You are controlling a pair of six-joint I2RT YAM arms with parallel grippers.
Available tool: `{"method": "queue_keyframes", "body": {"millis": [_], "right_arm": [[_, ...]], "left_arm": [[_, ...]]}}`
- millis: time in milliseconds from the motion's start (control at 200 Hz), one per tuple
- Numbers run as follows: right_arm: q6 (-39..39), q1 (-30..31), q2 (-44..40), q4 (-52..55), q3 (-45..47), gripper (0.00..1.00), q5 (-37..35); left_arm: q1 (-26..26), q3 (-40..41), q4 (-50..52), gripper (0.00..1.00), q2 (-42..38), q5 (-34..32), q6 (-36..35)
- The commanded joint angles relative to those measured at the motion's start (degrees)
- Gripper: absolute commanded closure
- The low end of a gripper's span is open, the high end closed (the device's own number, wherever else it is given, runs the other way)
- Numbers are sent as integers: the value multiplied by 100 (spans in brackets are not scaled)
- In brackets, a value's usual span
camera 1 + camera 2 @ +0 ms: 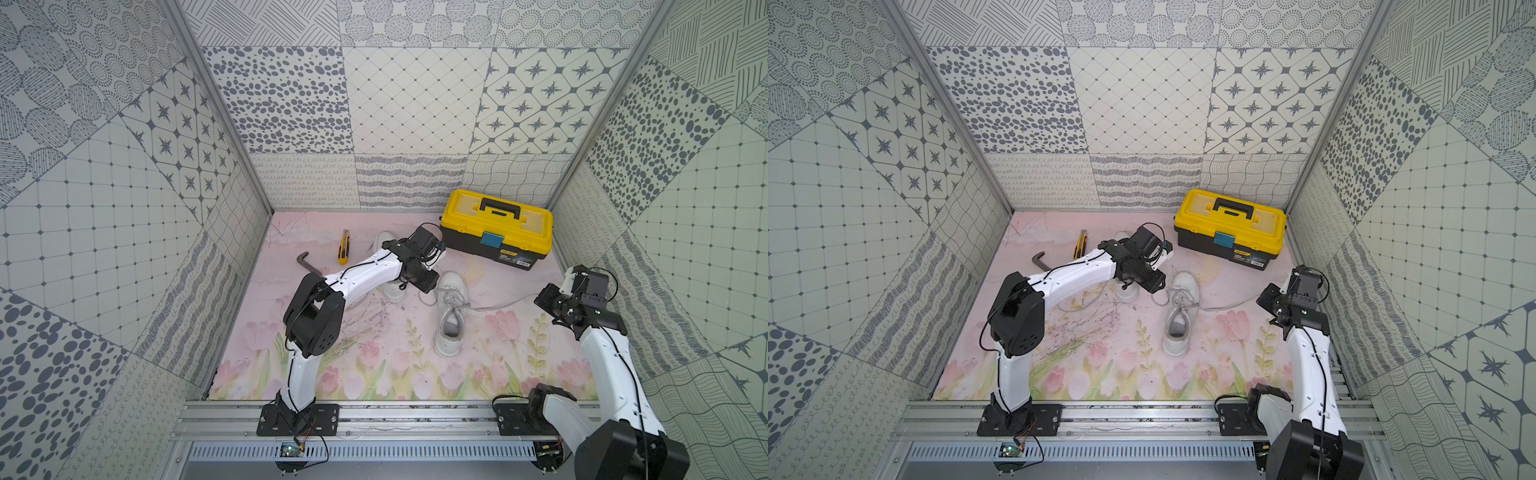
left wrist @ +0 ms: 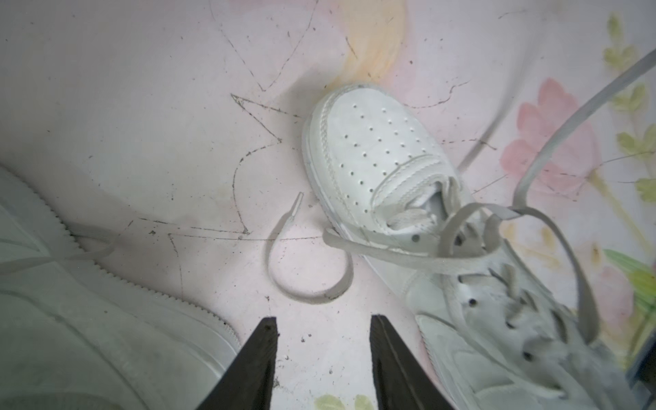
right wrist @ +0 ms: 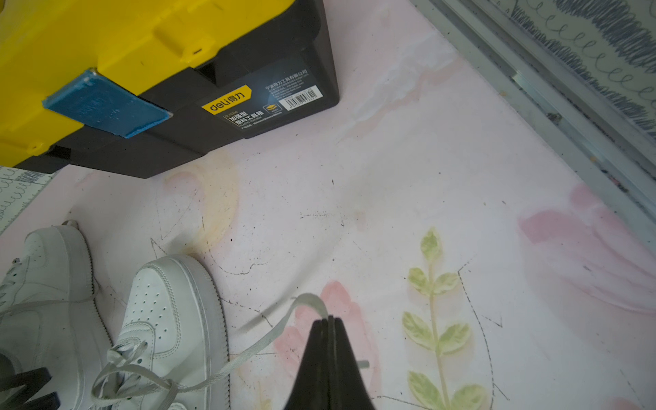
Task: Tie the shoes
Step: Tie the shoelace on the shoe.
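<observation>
Now, right gripper (image 3: 328, 319) clamps 1 lace (image 3: 262, 340) taut at the shoe's (image 3: 159, 312) 3 o'clock; left gripper (image 2: 323, 317) (open, empty) should pinch the loose end (image 2: 280, 227).

Floral mat (image 1: 395, 332) with white shoes (image 1: 452, 286), yellow toolbox (image 1: 496, 226), utility knife (image 1: 343, 247), hex key (image 1: 311, 268)

Left arm (image 1: 365, 272) and right arm (image 1: 606, 365): white moulded shells between black joint housings, with thin black cables along them and small dark screw dots. Black base plates are bolted on the aluminium rail (image 1: 415, 417); the left gripper (image 2: 323, 317) has black tapering fingers (image 2: 255, 365).
</observation>
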State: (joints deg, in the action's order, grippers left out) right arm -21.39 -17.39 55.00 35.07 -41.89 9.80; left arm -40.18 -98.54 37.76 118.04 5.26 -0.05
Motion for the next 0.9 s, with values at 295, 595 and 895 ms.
{"method": "queue_keyframes", "body": {"millis": [295, 595, 895], "right_arm": [[144, -19, -10, -53, -16, 100, 383], [161, -19, -88, -11, -38, 100, 531], [109, -19, -130, 0, -142, 100, 789]], "left_arm": [[-25, -701, 698, 59, 1196, -886, -158], [-24, -579, 464, 65, 1458, -851, 95], [-25, -388, 364, 75, 1468, -813, 175]]}}
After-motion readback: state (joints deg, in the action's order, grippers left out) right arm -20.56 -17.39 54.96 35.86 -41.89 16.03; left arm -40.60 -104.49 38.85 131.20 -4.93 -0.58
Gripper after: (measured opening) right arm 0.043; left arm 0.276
